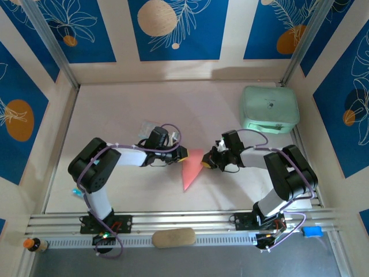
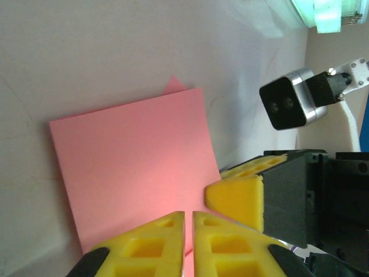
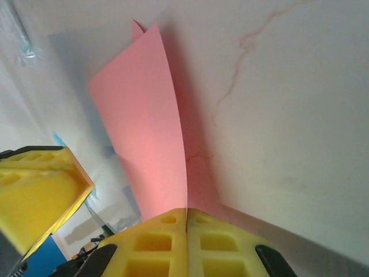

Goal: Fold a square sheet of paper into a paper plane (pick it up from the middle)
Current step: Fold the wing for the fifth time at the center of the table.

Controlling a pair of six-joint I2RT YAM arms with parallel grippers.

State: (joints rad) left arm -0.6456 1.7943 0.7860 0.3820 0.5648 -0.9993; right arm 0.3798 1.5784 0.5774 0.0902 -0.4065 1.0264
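Pink paper between two low, inward-angled arms

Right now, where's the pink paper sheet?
In the top view the pink paper sheet is mid-table, between the left gripper and right gripper, tapering toward the arm bases.

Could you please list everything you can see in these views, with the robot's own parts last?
Pink paper sheet: one, salmon pink, partly folded, table centre between the grippers.
Case: one, mint green, far right of the table.
Plastic packet: one, clear, just beyond the left wrist.
Oblong pad: one, tan, near edge between the arm bases.
Small bottle: one, orange cap, near left corner.
Small block: one, blue, near right corner.
Table: one, off-white.
Left gripper: one, yellow fingers, closing on the paper's edge.
Right gripper: one, yellow fingers, shut on the paper's opposite edge.
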